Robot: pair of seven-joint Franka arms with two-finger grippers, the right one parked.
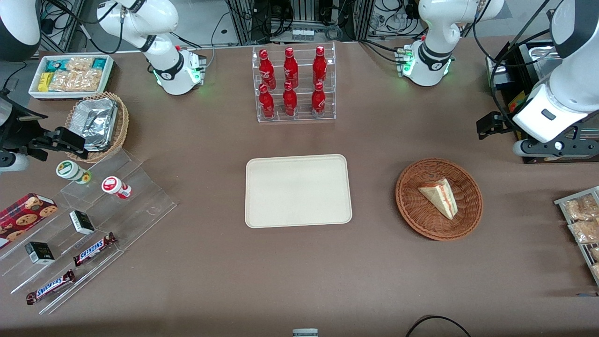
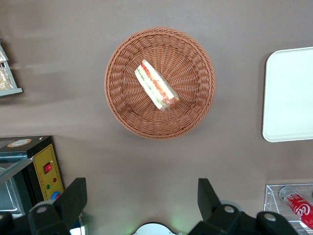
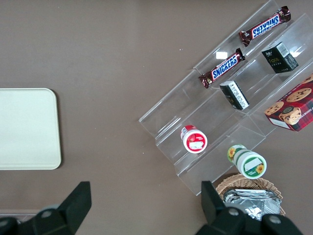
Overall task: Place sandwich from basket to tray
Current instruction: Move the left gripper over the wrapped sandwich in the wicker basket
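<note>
The sandwich (image 1: 440, 196), a pale bread wedge with red, green and yellow layers, lies in the round reddish-brown wicker basket (image 1: 407, 206). The left arm's gripper (image 1: 487, 126) hangs high above the table, farther from the front camera than the basket, toward the working arm's end. In the left wrist view its fingers (image 2: 73, 196) stand wide apart and empty, and the gripper (image 2: 142, 196) is well clear of the sandwich (image 2: 156, 85) and basket (image 2: 122, 98). The cream tray (image 1: 297, 190) lies flat and bare beside the basket at mid-table; its edge shows in the left wrist view (image 2: 288, 93).
A clear rack of red bottles (image 1: 292, 84) stands farther back than the tray. A black appliance (image 1: 538, 70) and a rack of snack packets (image 1: 580, 220) sit at the working arm's end. Acrylic steps with snacks (image 1: 93, 210) and a tan foil-container basket (image 1: 98, 124) are at the parked arm's end.
</note>
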